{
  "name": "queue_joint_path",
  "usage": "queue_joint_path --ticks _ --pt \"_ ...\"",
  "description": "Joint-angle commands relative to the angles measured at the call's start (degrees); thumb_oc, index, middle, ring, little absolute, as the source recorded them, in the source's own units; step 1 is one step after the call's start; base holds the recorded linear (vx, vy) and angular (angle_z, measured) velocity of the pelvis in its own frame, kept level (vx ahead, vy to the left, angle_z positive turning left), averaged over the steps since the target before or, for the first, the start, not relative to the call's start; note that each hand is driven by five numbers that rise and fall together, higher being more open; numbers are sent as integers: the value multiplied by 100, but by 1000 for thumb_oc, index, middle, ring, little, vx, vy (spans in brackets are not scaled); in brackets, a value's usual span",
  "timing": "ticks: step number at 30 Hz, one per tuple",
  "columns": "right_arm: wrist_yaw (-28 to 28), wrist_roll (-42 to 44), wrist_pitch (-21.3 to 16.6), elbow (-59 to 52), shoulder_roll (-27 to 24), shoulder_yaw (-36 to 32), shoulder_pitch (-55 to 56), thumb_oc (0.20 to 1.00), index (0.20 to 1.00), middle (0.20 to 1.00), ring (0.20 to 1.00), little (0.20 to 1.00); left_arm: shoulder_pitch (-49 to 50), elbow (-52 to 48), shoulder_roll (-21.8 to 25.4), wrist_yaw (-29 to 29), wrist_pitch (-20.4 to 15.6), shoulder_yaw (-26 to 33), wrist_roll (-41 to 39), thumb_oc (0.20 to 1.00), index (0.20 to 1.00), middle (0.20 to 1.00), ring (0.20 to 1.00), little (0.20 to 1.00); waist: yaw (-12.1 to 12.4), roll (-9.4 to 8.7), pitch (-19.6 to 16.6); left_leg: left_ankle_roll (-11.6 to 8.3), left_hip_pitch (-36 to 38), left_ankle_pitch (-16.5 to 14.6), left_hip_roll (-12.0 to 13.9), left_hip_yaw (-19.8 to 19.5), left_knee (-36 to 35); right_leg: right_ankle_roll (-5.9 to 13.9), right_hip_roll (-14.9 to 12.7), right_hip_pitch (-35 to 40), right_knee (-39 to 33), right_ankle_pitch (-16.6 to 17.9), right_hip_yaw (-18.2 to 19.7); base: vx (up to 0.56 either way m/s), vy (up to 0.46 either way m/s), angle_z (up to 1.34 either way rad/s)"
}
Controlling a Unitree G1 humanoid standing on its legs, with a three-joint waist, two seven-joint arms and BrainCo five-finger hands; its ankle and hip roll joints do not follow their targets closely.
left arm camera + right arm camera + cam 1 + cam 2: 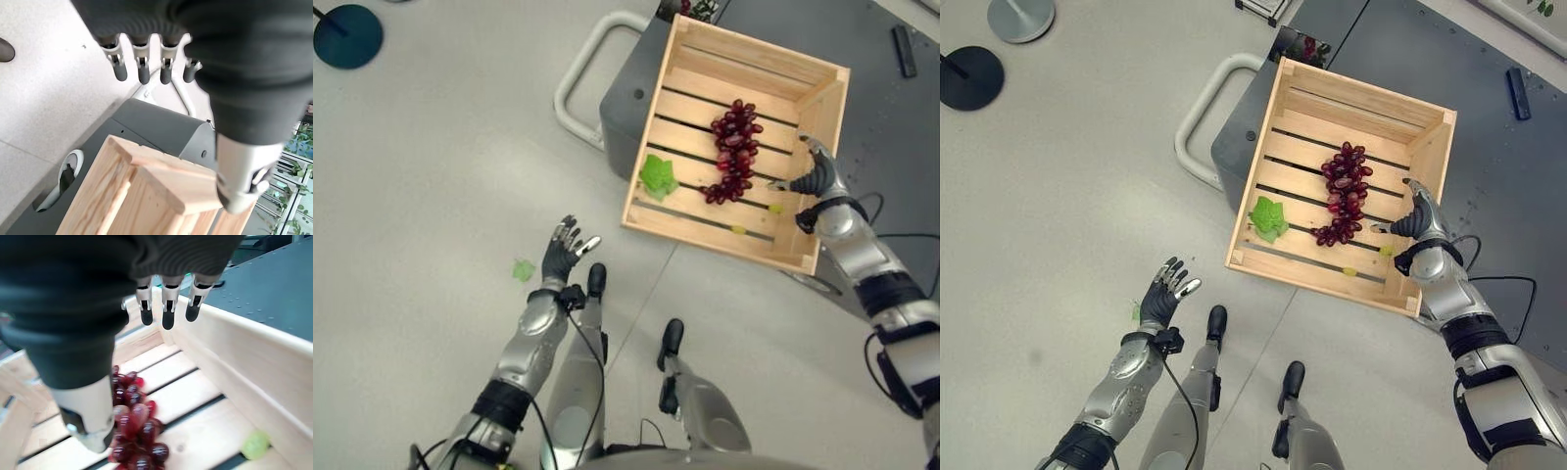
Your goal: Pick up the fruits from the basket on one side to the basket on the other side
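I judge this the reach for the grapes, which lie mid-floor in the wooden crate. My right hand hovers over the crate beside the bunch, fingers loose, empty; next it must lower onto the bunch. Its wrist view shows a stray green grape by the crate wall. My left hand hangs relaxed, well clear.

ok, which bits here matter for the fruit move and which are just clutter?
Job:
- red grape bunch lying in the wooden crate
- right hand, open over the crate beside the grapes
- left hand, open over the floor

Lying about:
- green leaf in crate
- leaf scrap on floor
- loose green grape
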Motion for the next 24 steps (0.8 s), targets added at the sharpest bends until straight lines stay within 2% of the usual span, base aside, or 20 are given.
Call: queue_joint_path --ticks 1,7,9,13,14,16,18,24 --pt "-55 253 -135 91 -178 225 -556 1000 1000 1000 1000 1000 90 -342 26 -122 -195 38 23 1000 1000 1000 1000 1000 22 -158 -78 -352 48 -777 231 30 509 299 -411 -447 697 -397 139 0 0 0" --pt "-7 -51 -140 168 -168 573 -979 1000 1000 1000 1000 1000 78 -350 46 -101 -226 72 50 1000 1000 1000 1000 1000 59 -147 -78 -361 42 -775 229 28 502 314 -410 -446 690 -379 110 0 0 0" --pt "132 -831 -54 -4 -464 977 -1230 1000 1000 1000 1000 1000 26 -331 80 -92 -244 89 103 1000 1000 1000 1000 1000 78 -178 -78 -372 23 -772 234 15 499 326 -414 -455 690 -377 92 0 0 0" --pt "335 -1535 10 -172 -829 1379 -1457 1000 1000 1000 1000 1000 -17 -351 112 -129 -253 118 165 1000 1000 1000 1000 1000 73 -204 -78 -389 -11 -765 239 -4 500 339 -416 -465 686 -377 69 2 -9 1" --pt "516 -2050 49 -220 -1083 1725 -1616 1000 1000 1000 1000 1000 -24 -349 153 -175 -251 104 180 1000 1000 1000 1000 1000 103 -241 -78 -400 -23 -757 239 -25 498 346 -411 -457 684 -373 47 6 -22 5" --pt "585 -2190 47 -187 -1146 1849 -1678 1000 1000 1000 1000 1000 -32 -337 153 -197 -250 96 182 1000 1000 1000 1000 1000 110 -247 -78 -403 -32 -752 240 -37 498 348 -408 -455 684 -375 30 9 -24 11" --pt "774 -2673 31 -96 -1267 2303 -1857 1000 1000 1000 1000 1000 -80 -315 194 -255 -243 21 187 1000 1000 1000 1000 1000 171 -300 -78 -420 -62 -730 243 -72 483 350 -396 -456 670 -370 -9 13 -37 12" --pt "1007 -3127 -26 102 -1241 2878 -2113 1000 1000 1000 1000 1000 -137 -267 253 -318 -230 -48 193 1000 1000 1000 1000 1000 251 -382 -78 -447 -130 -688 267 -145 469 349 -355 -466 662 -383 -79 12 -32 4"
